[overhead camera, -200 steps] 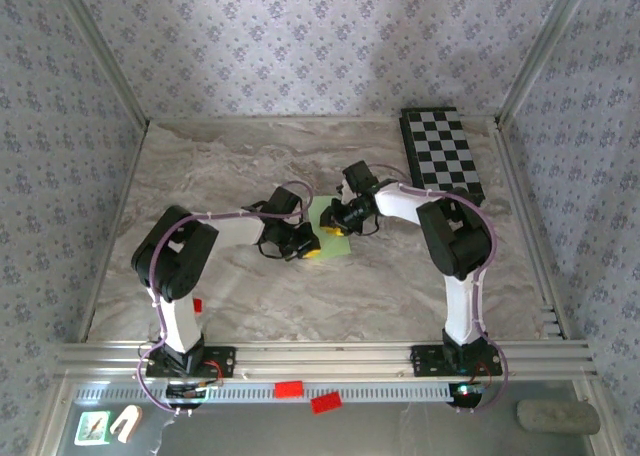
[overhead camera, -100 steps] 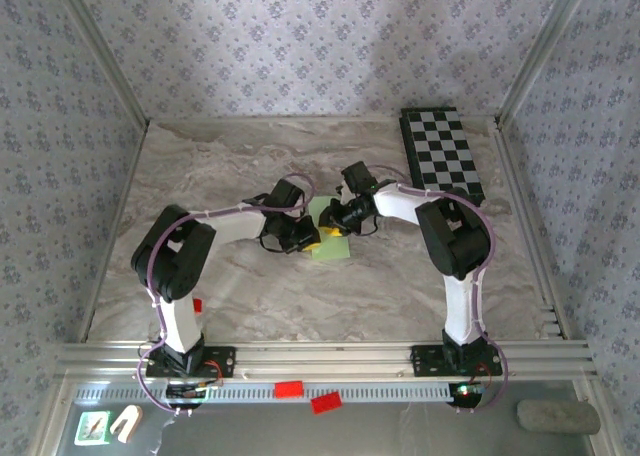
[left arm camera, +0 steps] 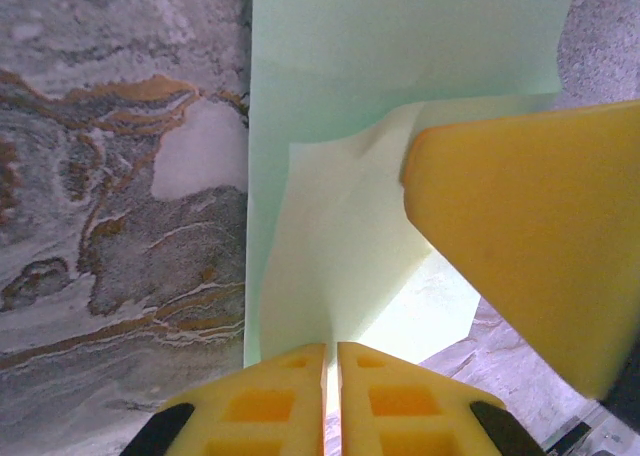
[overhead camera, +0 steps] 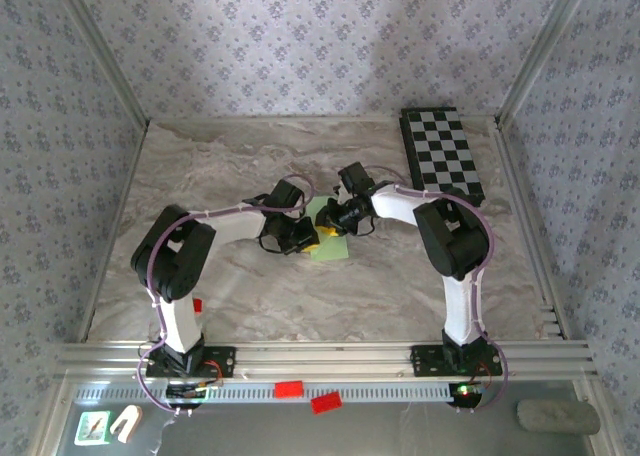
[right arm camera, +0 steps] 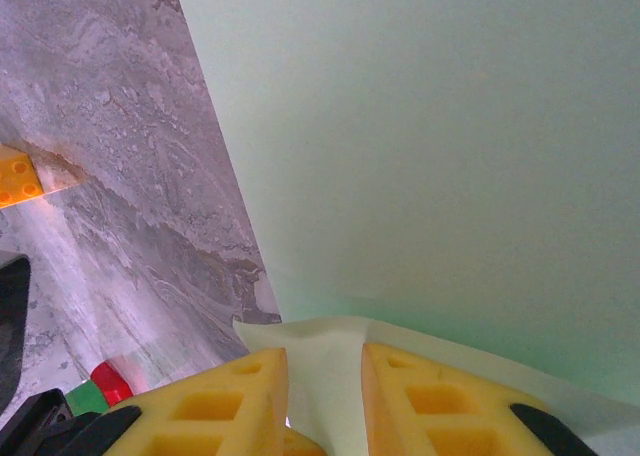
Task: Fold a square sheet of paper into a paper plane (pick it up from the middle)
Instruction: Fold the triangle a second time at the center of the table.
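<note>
Both arms have edged inward, left gripper (left arm camera: 331, 361) pinching the square sheet of paper (left arm camera: 400, 66).

Overall light: soft, even and fairly bright across the top view, with a cool violet tint on the walls.
Shadows: faint and diffuse on the desk (overhead camera: 230, 176); darker patches sit just under both arms near its middle.
Glare: the square sheet of paper (left arm camera: 400, 66) washes out almost white at the lower centre of the left wrist view, where light shines through it.
Focus: the left tool (left arm camera: 330, 396) and right tool (right arm camera: 325, 401) are soft and blurred at close range; the marble veins look sharper.
Distortion: the top view bends the frame rails outward toward the corners.
</note>
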